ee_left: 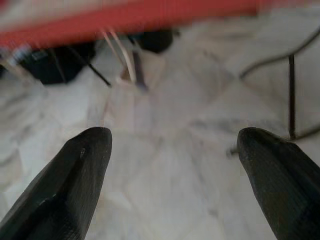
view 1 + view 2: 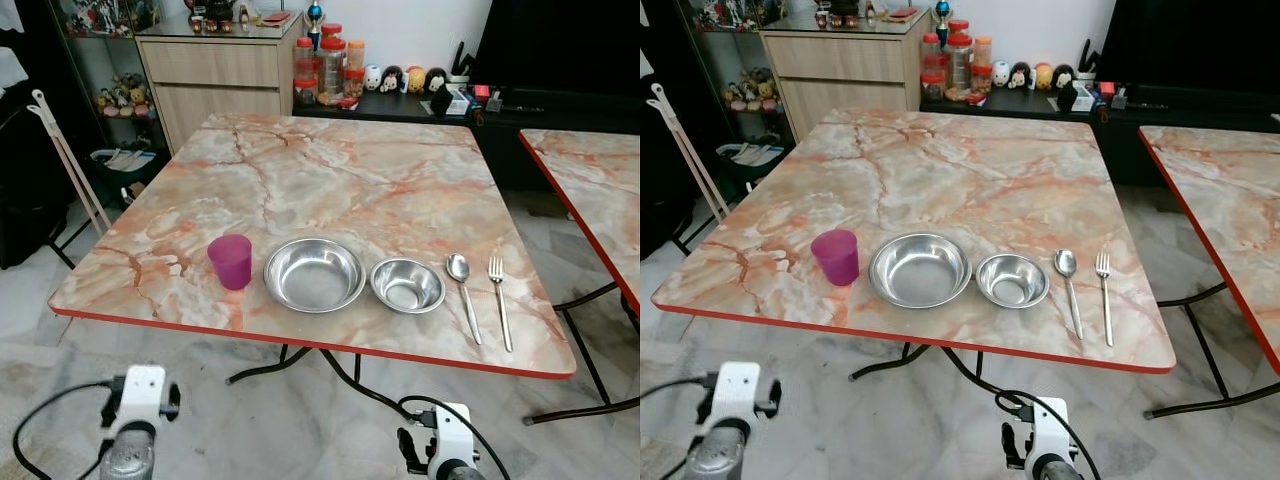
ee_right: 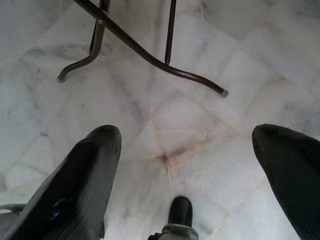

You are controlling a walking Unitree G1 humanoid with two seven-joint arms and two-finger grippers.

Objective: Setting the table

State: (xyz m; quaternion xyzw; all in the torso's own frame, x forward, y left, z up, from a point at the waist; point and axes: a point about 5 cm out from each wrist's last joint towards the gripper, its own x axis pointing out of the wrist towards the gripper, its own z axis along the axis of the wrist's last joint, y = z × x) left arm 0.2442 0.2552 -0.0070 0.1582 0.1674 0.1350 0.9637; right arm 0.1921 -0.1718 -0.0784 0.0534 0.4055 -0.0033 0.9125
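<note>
Along the near edge of the marble table point(image 2: 350, 170) stand, from left to right, a purple cup point(image 2: 231, 261), a large steel bowl point(image 2: 314, 274), a small steel bowl point(image 2: 407, 285), a spoon point(image 2: 462, 290) and a fork point(image 2: 499, 295). Both arms hang low before the table, their white wrists at the picture's lower edge. My left gripper point(image 1: 172, 145) is open over the pale floor, nothing between its fingers. My right gripper point(image 3: 187, 145) is also open and empty, above the floor tiles near the table's legs point(image 3: 150, 50).
A second marble table point(image 2: 600, 190) stands close on the right. A wooden cabinet point(image 2: 215, 75), jars point(image 2: 325, 65) and a dark low shelf with figurines point(image 2: 405, 80) line the far wall. A folded white rack point(image 2: 65, 160) leans at the left.
</note>
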